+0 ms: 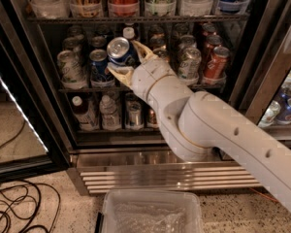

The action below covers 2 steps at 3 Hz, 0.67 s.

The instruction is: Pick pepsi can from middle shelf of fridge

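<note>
The pepsi can (118, 49), blue with a silver top, is tilted and held in front of the middle shelf (77, 88) of the fridge (48, 115). My gripper (122, 57) is shut on it, one cream finger below left of the can and one at its upper right. The white arm runs from the lower right up to it. A second blue can (98, 64) stands on the shelf just left of the gripper. A white-capped bottle (129, 33) is mostly hidden behind the held can.
Pale silver-green cans (70, 68) stand at the shelf's left, silver cans (189, 62) and red cans (216, 62) at its right. Small bottles and short cans fill the rack below. A clear plastic bin (153, 212) sits on the floor below the steel grille (169, 177). Cables (14, 212) lie at left.
</note>
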### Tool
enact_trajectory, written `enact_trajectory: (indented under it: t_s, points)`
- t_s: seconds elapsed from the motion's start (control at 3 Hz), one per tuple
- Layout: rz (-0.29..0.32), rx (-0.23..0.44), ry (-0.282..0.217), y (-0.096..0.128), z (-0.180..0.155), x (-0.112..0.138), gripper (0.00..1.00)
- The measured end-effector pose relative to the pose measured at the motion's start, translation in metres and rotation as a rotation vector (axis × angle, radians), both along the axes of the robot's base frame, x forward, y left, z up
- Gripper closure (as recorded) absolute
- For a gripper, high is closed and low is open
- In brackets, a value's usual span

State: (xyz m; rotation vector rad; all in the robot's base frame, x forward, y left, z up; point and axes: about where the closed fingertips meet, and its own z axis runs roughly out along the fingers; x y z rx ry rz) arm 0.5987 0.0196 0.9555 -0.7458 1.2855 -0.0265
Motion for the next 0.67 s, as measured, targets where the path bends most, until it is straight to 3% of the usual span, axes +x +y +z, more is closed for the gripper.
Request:
enact_trajectory:
  t_s: [0.33, 0.67]
  points:
    - [0.040, -0.157, 0.039, -0.0273, -0.0075, -0.0132, 1.00]
    - [0.040, -0.157, 0.039, -0.0272, -0.0075, -0.0132, 1.00]
